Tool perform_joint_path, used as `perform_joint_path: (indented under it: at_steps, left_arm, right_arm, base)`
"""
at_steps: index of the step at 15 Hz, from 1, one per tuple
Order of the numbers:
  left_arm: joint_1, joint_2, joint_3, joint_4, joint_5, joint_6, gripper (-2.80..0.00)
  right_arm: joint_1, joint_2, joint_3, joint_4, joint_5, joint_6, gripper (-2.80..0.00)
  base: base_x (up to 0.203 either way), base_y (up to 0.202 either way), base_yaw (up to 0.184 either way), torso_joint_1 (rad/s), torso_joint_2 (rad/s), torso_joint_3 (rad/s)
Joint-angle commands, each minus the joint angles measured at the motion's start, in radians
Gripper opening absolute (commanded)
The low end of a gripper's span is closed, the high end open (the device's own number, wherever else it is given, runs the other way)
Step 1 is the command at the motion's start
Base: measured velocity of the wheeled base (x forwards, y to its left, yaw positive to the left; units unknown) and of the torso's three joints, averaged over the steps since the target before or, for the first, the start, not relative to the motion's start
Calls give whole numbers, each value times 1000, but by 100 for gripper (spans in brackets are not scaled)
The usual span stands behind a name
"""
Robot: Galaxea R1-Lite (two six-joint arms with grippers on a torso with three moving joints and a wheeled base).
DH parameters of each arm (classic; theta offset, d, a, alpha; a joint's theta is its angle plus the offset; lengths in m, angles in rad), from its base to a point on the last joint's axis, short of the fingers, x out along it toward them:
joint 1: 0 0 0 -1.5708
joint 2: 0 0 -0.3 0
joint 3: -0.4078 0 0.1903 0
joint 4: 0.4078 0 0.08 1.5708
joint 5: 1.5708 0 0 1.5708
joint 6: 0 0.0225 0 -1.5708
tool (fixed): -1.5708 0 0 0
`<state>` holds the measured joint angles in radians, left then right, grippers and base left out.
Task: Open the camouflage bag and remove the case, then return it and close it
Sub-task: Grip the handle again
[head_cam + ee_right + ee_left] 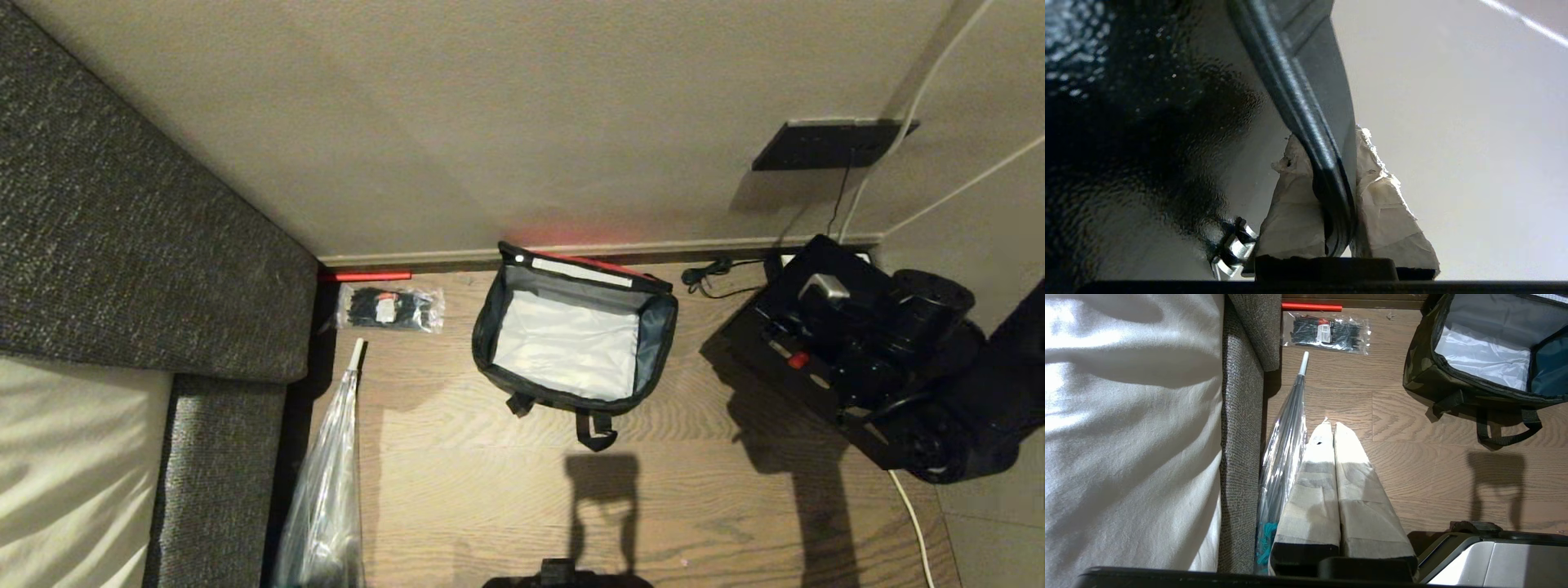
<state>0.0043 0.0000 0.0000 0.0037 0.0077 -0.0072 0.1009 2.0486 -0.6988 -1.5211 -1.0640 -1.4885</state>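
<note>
Clamped in our right gripper [1327,179] we are gripping the case [1167,122]; our left gripper [1333,428] is resting clenched, the bag [571,339] gaping by the wall.

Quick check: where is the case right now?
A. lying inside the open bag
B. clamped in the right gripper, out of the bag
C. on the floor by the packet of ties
B: the right gripper is shut on the case, and the camouflage bag stands open, empty.

Soft cloth camouflage bag [571,343] with shiny silvery lining on matt wood-grain floor [694,490]
</note>
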Motion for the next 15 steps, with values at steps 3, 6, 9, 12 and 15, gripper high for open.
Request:
perform_joint_path:
  at_steps: [3,6,9,12,15]
  left_arm:
    - [0,0,3,1,0,0,-280]
    - [0,0,3,1,0,0,-280]
    - [0,0,3,1,0,0,-280]
    - [0,0,3,1,0,0,-280]
    - [0,0,3,1,0,0,-280]
  right_arm:
    - [27,244,-185,-9,-4,10,-280]
    - [60,361,-325,-9,-4,47,-280]
    - [82,456,-394,-9,-4,66,-280]
    - [86,549,-467,-9,-4,110,-280]
    - [85,592,-504,-9,8,122,-280]
  base:
    - [0,0,0,0,0,0]
    - [0,0,0,0,0,0]
    - [0,0,0,0,0,0]
    - [0,0,0,0,0,0]
    - [0,0,0,0,0,0]
